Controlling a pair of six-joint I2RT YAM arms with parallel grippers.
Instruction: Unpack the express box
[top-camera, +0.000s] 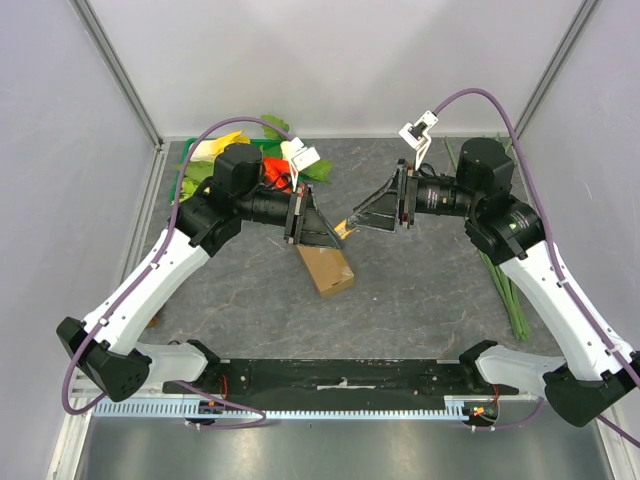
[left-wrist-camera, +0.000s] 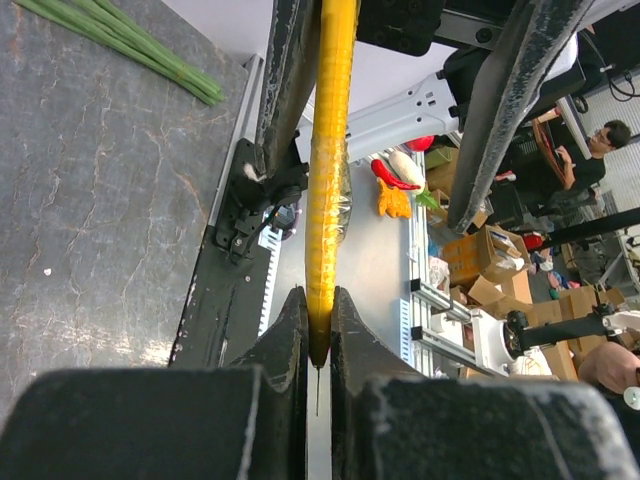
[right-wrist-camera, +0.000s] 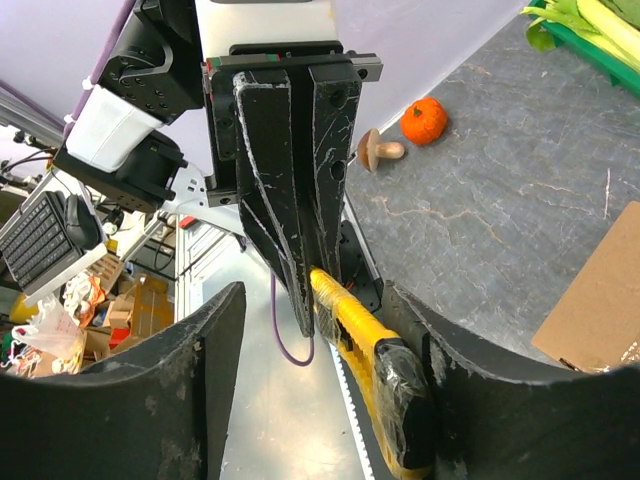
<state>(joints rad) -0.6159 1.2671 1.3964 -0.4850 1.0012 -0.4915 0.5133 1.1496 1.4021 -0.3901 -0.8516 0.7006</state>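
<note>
Left claw (left-wrist-camera: 318, 310): I see it pinched tight on the thin end of a yellow utility knife (left-wrist-camera: 328, 180), held above the table (top-camera: 420, 290).
Utility knife: it spans the gap between the claws, with its black-wrapped end inside the right one.
Express box (top-camera: 325, 268): lies slanted on the table, just on the near side of where the claws meet.
Right claw (right-wrist-camera: 315, 295): parted around the wrapped end; one finger touches it, the other stands clear.
Green stalks (top-camera: 505, 290): on the table, far right.
</note>
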